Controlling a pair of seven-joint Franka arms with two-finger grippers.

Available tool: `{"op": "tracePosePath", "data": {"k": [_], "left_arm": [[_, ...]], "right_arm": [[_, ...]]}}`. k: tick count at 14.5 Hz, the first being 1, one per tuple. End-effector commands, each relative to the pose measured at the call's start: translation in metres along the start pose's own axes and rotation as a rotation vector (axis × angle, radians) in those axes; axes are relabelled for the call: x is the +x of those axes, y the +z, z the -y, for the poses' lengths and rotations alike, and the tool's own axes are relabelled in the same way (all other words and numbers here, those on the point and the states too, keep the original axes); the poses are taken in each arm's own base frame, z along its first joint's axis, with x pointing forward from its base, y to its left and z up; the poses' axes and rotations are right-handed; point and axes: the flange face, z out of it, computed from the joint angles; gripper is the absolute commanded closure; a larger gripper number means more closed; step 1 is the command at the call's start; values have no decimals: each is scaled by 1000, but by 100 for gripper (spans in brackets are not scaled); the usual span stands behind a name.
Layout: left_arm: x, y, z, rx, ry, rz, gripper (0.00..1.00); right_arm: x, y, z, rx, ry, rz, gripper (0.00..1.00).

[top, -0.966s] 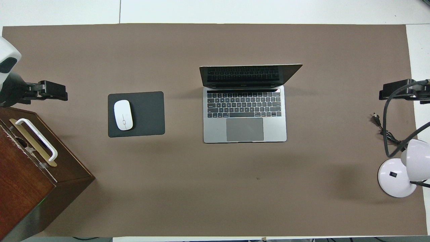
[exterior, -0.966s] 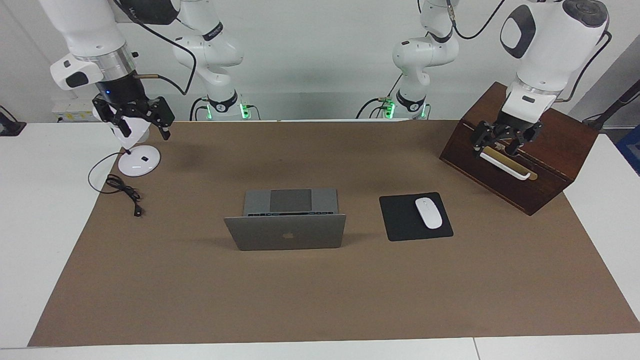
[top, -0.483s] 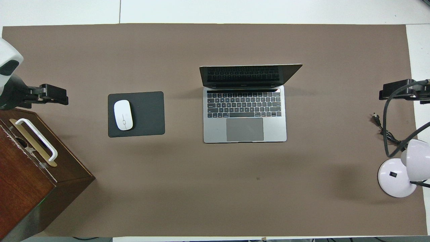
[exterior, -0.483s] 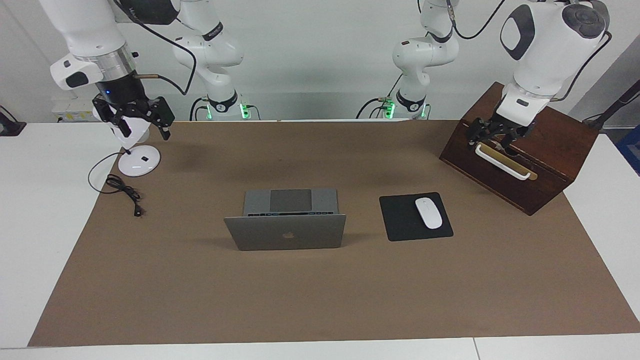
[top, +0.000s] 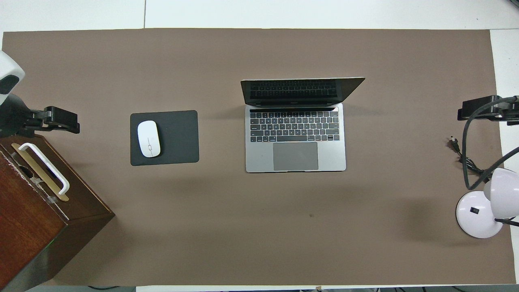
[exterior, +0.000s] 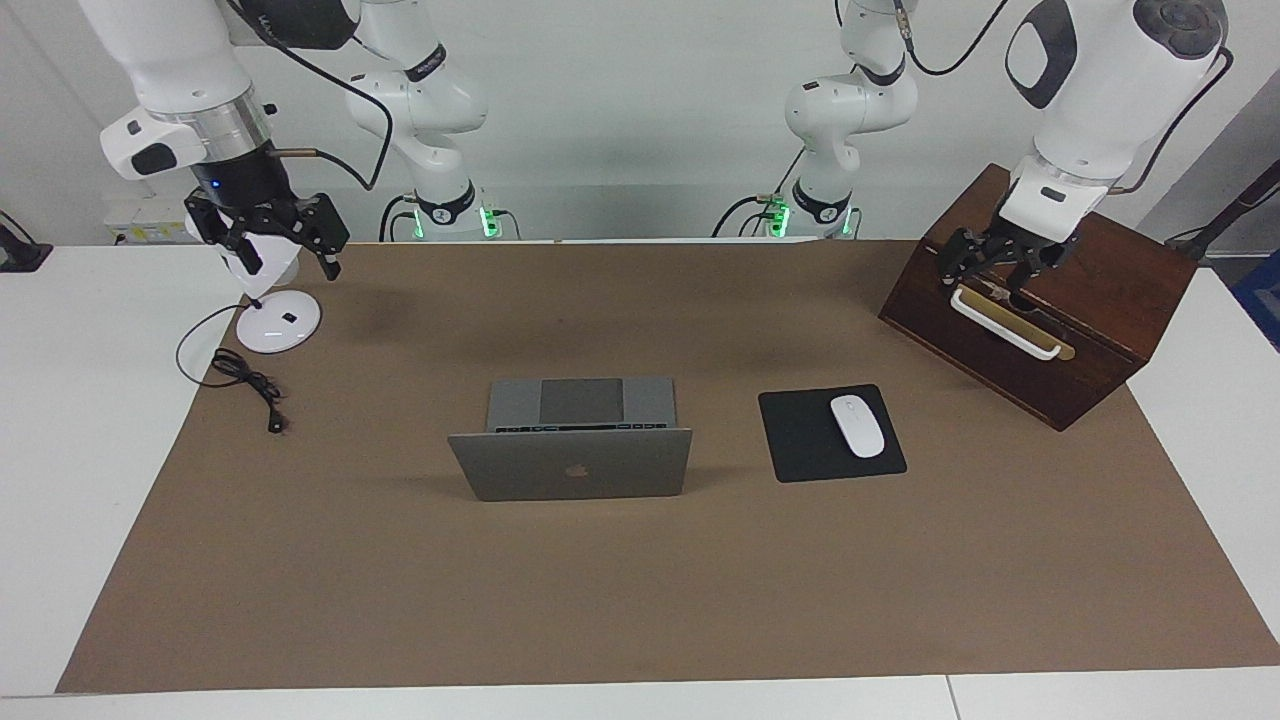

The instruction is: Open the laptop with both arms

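Laptop (exterior: 571, 452) sits mid-table on the brown mat (exterior: 640, 600), lid already up, screen facing the robots, Apple logo facing away; keyboard deck (top: 295, 138) flat on the mat. Nothing touches it. Bare mat all round it: wide strip between laptop and the mat edge farthest from the robots, and a wide strip on the robots' side too.

Black mouse pad (exterior: 805, 440) beside the laptop toward the left arm's end, apart from it, white mouse (exterior: 858, 426) on it. Dark wooden box (exterior: 1090, 330) with white handle (exterior: 1003, 322) fills that end's corner, nearer the robots, hanging past the mat edge.

Left gripper (exterior: 990, 275) up in the air over the mat just beside the box, fingers spread, holding nothing.

Right gripper (exterior: 285, 245) up in the air beyond the white desk lamp (exterior: 277, 320) at the right arm's end, near the mat's edge, fingers apart, empty. Lamp's black cord (exterior: 245, 378) trails across the mat edge, well apart from the laptop.

Both grippers well apart from the laptop.
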Motion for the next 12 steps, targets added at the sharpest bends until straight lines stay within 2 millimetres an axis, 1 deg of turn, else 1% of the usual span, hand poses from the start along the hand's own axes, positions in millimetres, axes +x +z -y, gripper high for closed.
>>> {"op": "tracePosePath", "data": {"k": [1,2,3,12], "left_arm": [[-5,-4,0,-8,11,23,0],[-6,-4,-3,-8,14,31,0],[-5,-5,-2,-8,14,33,0],[-4,-1,2,-12,0,42,0]], "right_arm": [[2,-2,1,0,-19,-18,0],[2,-2,6,2,-29,-18,0],[1,-3,7,2,-29,-19,0],[1,-3,8,4,-29,-19,0]]}}
